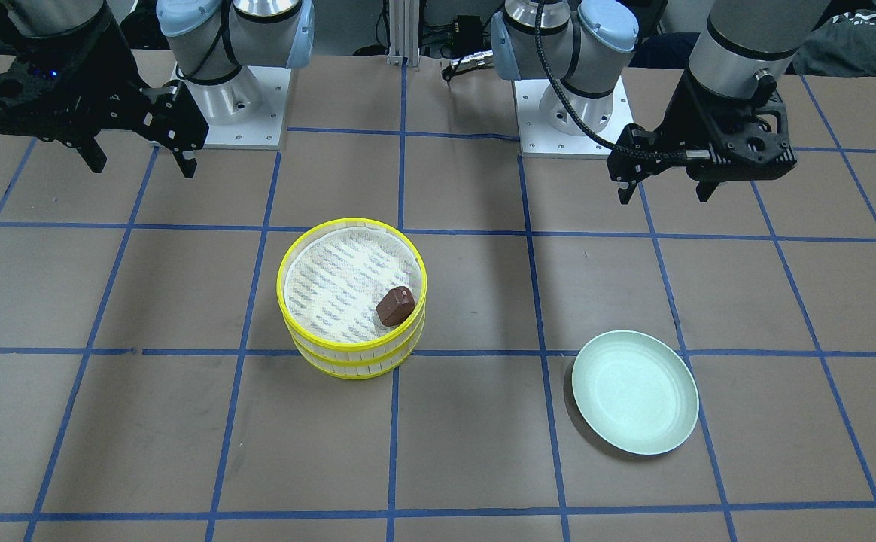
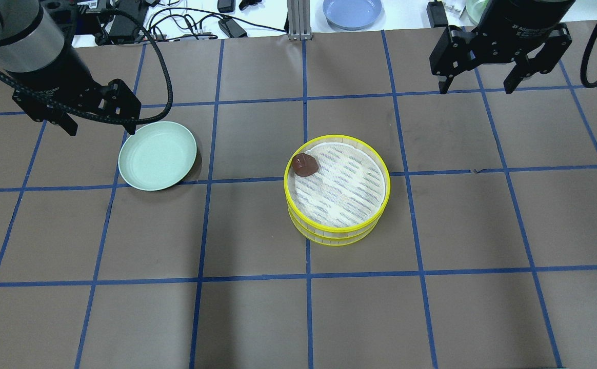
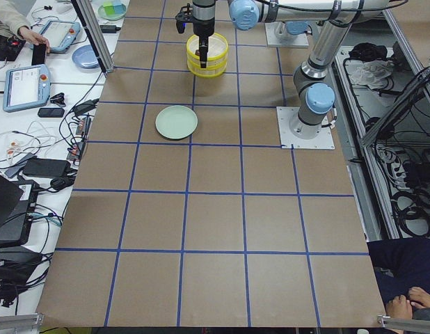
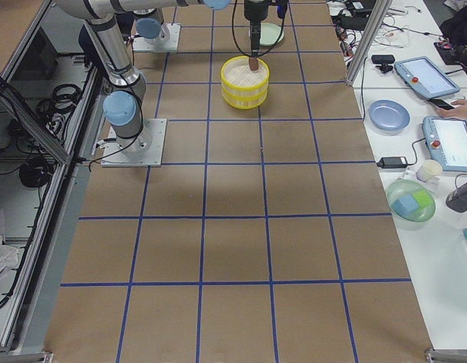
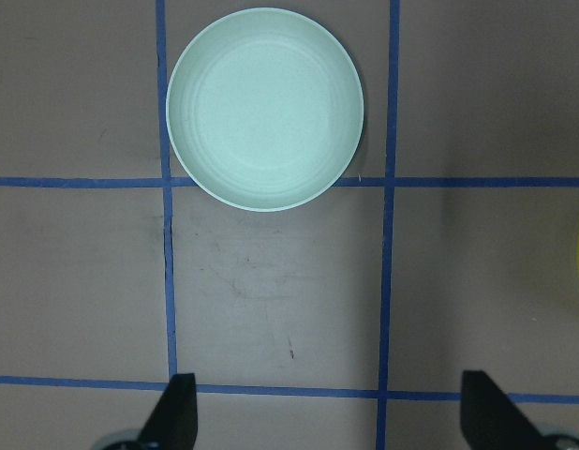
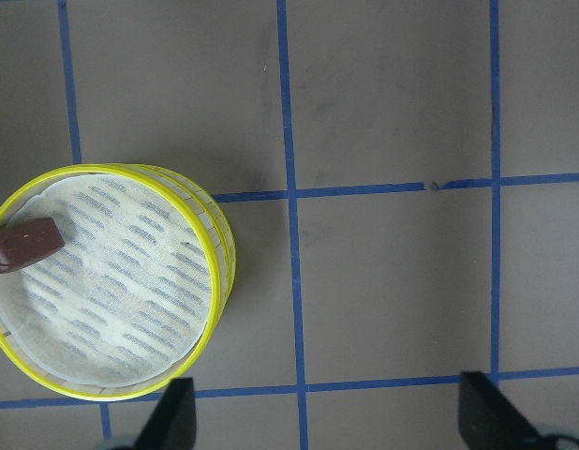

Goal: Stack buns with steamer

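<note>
A steamer of two yellow-rimmed tiers, one stacked on the other, stands mid-table; it also shows in the overhead view and the right wrist view. A dark reddish-brown bun lies in the top tier by its rim, and shows in the overhead view and the right wrist view. The cream-white bun is not visible in any view. My left gripper is open and empty, raised beside the plate. My right gripper is open and empty, raised well away from the steamer.
A pale green plate lies empty on the table on my left side; it also shows in the left wrist view and the front view. The brown table surface carries a blue tape grid. A blue plate sits beyond the far edge.
</note>
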`<action>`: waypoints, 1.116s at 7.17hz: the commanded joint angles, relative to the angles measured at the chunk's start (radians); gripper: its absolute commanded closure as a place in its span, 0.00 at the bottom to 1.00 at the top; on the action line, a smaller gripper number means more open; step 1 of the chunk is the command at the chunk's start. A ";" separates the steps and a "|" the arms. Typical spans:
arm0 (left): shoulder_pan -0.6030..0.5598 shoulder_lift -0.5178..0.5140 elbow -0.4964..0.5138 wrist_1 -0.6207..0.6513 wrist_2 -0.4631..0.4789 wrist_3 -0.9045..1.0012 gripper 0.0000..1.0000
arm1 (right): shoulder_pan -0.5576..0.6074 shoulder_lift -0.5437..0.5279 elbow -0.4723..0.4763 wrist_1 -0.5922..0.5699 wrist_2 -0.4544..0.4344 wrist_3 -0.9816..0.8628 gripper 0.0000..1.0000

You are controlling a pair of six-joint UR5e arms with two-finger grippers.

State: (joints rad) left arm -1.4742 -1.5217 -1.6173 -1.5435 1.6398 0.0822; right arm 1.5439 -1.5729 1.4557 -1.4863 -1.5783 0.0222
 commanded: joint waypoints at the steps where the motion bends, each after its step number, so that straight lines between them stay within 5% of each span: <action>1: 0.000 0.000 -0.003 -0.003 -0.002 0.001 0.00 | 0.001 0.001 0.000 0.003 -0.002 0.001 0.00; 8: 0.000 0.000 -0.015 -0.001 0.002 0.001 0.00 | 0.002 0.001 0.002 0.001 -0.002 0.001 0.00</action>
State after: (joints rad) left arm -1.4742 -1.5228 -1.6284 -1.5452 1.6401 0.0828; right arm 1.5457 -1.5723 1.4569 -1.4845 -1.5804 0.0230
